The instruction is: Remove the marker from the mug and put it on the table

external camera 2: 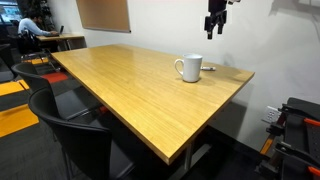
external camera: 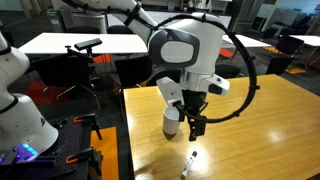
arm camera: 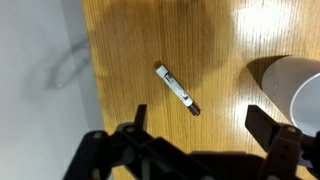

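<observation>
Marker (arm camera: 177,89) flat on table (arm camera: 140,40), beside mug (arm camera: 296,88) cropped at frame edge; jaws wide apart, empty, above.

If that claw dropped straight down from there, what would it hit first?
Likely the table close to the marker, perhaps the marker itself; the mug sits off to one side. Depth is unclear.

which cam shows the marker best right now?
Wrist view: the marker lies flat on the table, with its full length and dark tip unobstructed. In an exterior view it is only a tiny white sliver. In an exterior view, a faint streak beside the mug may be it, but it's too small to confirm.
</observation>
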Robot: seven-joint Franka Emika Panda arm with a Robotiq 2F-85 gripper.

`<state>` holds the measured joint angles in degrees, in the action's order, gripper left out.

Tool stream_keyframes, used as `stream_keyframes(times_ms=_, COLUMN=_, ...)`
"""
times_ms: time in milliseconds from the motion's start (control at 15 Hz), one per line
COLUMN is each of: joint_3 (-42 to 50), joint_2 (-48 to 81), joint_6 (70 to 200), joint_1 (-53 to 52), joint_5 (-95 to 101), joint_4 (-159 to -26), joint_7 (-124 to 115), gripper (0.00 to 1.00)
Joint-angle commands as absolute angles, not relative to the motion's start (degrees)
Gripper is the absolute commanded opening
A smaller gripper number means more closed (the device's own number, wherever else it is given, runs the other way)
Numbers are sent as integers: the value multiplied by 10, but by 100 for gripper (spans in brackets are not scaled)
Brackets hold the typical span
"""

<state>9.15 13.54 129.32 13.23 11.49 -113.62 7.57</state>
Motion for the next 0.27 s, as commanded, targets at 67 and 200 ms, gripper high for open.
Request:
stream_keyframes(times_ms=67, joint_3=98, joint_2=130, joint_6=1292, joint_1=125, joint_5=113, joint_4=-1140, joint_7=67, gripper=100)
stream_keyframes(times_ms=200, joint_3=98, joint_2=128, joint_6=1292, joint_1=125, joint_5=113, joint_4=-1143, joint_7=66, gripper=100)
